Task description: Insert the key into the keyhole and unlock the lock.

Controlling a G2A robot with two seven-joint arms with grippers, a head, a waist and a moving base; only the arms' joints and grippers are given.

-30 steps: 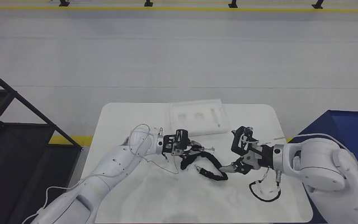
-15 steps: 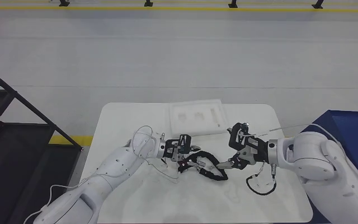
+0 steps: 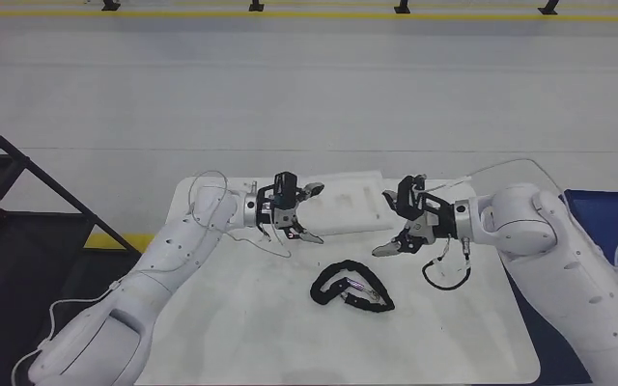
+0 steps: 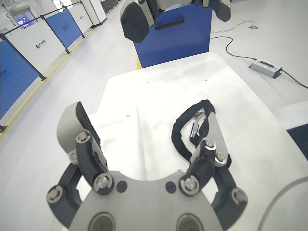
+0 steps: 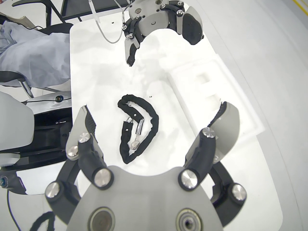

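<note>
Compared with a second ago, both arms are now drawn back, the left one also raised, from the chain lock [image 5: 155,121], which they were handling together then and which now lies alone. The left gripper [image 3: 311,213] hangs with its jaws spread wide and nothing between them, and the right gripper [image 3: 383,225], facing it, is spread and empty in the same way. Between and below them the lock rests in a loose curl on the table [image 3: 241,328], just in front of the foam tray [image 3: 352,203]. Inside the curl lies a small metal piece [image 5: 139,129], perhaps the key; I cannot tell, and the keyhole is too small to find. The step in hand seems to be drawing both empty grippers back from the lock. To unlock it afterwards, I think one gripper should pin the lock body firmly, because the soft chain will slide, and the other should pinch the key by its head, line it with the keyhole before pushing, and turn only when it is fully in.
</note>
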